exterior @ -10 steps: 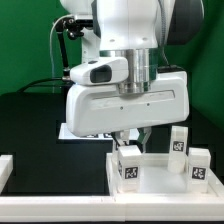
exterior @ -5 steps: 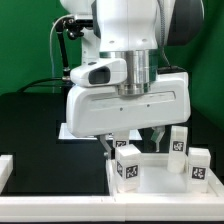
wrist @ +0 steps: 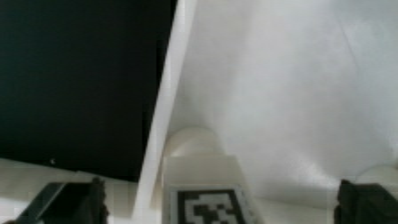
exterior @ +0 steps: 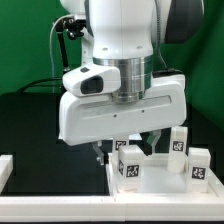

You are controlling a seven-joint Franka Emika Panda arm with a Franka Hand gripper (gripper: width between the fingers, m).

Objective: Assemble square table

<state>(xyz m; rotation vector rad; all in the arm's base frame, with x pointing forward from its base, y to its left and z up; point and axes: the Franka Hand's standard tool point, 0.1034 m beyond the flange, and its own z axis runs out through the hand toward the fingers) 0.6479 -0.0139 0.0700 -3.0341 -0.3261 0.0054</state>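
Note:
The white square table slab (exterior: 160, 180) lies at the exterior view's lower right. Four small white tagged leg blocks stand on it: one near its front left corner (exterior: 128, 166), one at the back left, one at the back right (exterior: 180, 143), one at the right (exterior: 200, 167). My gripper (exterior: 128, 148) hangs open just above the front left leg block, one finger on each side of it. In the wrist view my gripper (wrist: 221, 206) is open, the dark fingers (wrist: 71, 206) wide apart, with that tagged leg block (wrist: 210, 190) between them and the slab (wrist: 302, 90) beyond.
A white border rail end (exterior: 5, 168) sits at the exterior view's lower left, and another rail (exterior: 60, 208) runs along the front. The black table top (exterior: 30, 130) lies to the slab's left. A green backdrop stands behind the arm.
The hand has opened and shifted slightly toward the exterior view's left, so its fingers now hang around the front left leg block. The leg blocks and slab have not moved.

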